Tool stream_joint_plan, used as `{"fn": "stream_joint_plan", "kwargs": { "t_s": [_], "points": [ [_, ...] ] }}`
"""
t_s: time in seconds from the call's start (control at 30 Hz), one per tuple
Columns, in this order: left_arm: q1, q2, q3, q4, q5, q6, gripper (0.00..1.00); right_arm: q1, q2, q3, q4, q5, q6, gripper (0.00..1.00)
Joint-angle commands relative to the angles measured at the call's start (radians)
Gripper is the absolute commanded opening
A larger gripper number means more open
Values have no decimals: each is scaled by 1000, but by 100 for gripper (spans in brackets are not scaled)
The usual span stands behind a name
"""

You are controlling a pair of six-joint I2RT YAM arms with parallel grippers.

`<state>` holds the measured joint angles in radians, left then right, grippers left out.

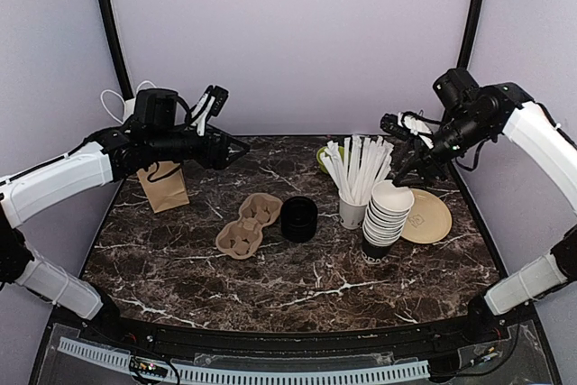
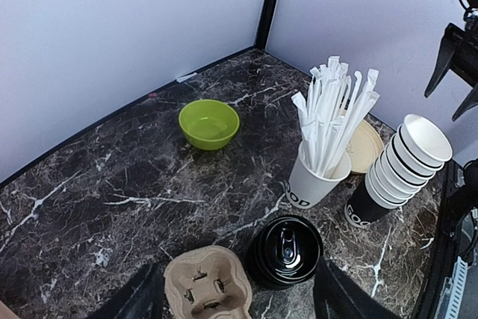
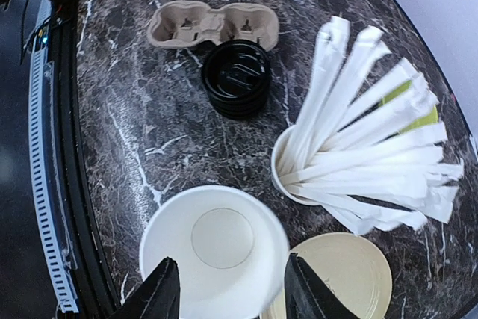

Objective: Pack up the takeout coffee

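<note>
Left arm [image 1: 63, 178]: stretches out flat, high over the back left of the desk [image 1: 180, 268].
Left pincer [image 1: 239, 152]: wide open, holds nothing.
Right arm [image 1: 541, 137]: bends down from the right side.
Right pincer [image 1: 398, 171]: open, holds nothing, hangs just above the stack of cups [image 1: 388, 214].
Coffee cup with lid: I cannot tell where it is.
Pile of lids [image 1: 298, 218]: black, just beside the cup tray [image 1: 248, 224].
</note>
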<state>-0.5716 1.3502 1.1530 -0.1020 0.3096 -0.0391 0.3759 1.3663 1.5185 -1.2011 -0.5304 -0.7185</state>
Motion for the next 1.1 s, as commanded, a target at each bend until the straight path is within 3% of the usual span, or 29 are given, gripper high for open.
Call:
{"fn": "stream_joint_plan", "kwargs": {
  "t_s": [0.0, 0.43, 0.6, 0.8, 1.07],
  "points": [
    [-17, 18, 32, -43, 20, -5, 71, 87, 1, -20, -80, 97, -76, 45],
    [-45, 41, -2, -6, -6, -21, 71, 214, 11, -89, -60, 228, -64, 40],
    [-46, 52, -7, -4, -10, -21, 71, 233, 3, -119, -40, 247, -56, 28],
    [-52, 55, -11, 3, -11, -29, 71, 235, -23, -86, -35, 251, -48, 41],
    [-57, 42, -24, -1, -25, -37, 70, 234, -36, -36, -71, 165, -32, 44]
  ]
}}
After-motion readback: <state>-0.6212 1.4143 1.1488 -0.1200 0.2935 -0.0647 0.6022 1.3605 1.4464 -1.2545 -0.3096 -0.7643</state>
